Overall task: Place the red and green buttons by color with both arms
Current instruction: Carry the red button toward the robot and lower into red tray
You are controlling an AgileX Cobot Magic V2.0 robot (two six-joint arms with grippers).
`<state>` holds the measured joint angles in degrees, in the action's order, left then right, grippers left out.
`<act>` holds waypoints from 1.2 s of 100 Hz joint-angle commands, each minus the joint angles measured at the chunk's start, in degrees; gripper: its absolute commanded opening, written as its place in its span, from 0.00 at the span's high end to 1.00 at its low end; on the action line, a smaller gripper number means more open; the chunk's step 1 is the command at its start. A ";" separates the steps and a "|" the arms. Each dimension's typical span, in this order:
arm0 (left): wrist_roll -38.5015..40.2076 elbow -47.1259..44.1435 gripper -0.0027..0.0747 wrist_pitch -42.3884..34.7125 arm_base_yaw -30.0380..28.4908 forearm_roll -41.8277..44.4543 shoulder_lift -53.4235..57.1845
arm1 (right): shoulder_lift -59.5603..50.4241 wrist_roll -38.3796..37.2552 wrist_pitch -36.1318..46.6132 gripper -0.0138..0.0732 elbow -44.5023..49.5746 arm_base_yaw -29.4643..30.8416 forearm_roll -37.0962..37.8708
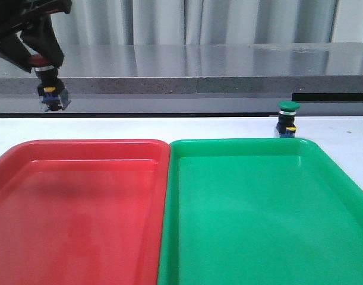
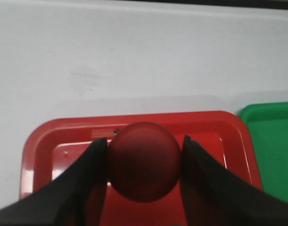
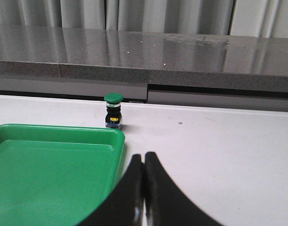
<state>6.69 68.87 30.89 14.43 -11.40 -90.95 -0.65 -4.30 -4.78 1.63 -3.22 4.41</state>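
Observation:
My left gripper hangs high at the far left, shut on the red button, whose black body with a yellow mark dangles below the fingers. In the left wrist view the dark red cap fills the gap between both fingers of the left gripper, above the red tray. The green button stands upright on the white table just behind the green tray. My right gripper is shut and empty, high beside the green tray's corner, with the green button farther ahead.
The red tray and green tray lie side by side in front, both with nothing in them. A grey stone ledge runs along the back of the white table.

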 commanded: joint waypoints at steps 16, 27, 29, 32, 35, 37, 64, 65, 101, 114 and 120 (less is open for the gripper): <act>0.28 -8.08 0.85 -12.03 5.71 -2.44 3.43 | -1.07 0.45 4.78 0.92 -0.90 0.38 0.09; 0.28 -11.43 0.85 -16.67 7.15 -2.89 3.43 | -1.07 0.45 4.78 0.92 -0.90 0.38 0.09; 0.28 -11.90 0.85 -17.38 7.25 -3.07 3.43 | -1.07 0.45 4.78 0.92 -0.90 0.38 0.09; 0.28 -12.41 0.85 -18.13 7.25 -3.58 3.32 | -1.07 0.45 4.78 0.92 -0.90 0.38 0.09; 0.28 -12.73 0.85 -18.47 7.25 -3.95 3.10 | -1.07 0.45 4.78 0.92 -0.90 0.38 0.09; 0.28 -13.04 0.85 -18.75 7.25 -4.08 2.85 | -1.07 0.45 4.78 0.92 -0.90 0.38 0.09; 0.28 -13.46 0.85 -20.14 7.25 -4.31 -1.71 | -1.07 0.45 4.78 0.92 -0.90 0.38 0.09; 0.28 -13.46 0.85 -20.12 7.25 -4.32 -1.84 | -1.07 0.45 4.78 0.92 -0.90 0.38 0.09; 0.28 -13.46 0.83 -18.88 7.25 -4.32 -4.20 | -1.07 0.45 4.78 0.92 -0.90 0.38 0.09; 0.28 -13.46 0.70 -18.65 7.25 -4.32 -4.20 | -1.07 0.45 4.78 0.92 -0.90 0.38 0.09; 0.28 -13.46 0.59 -18.65 7.25 -4.32 -4.20 | -1.07 0.45 4.78 0.92 -0.90 0.38 0.09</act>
<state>6.69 54.11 14.21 21.29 -15.09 -96.90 -0.65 -4.30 -4.78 1.63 -3.22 4.41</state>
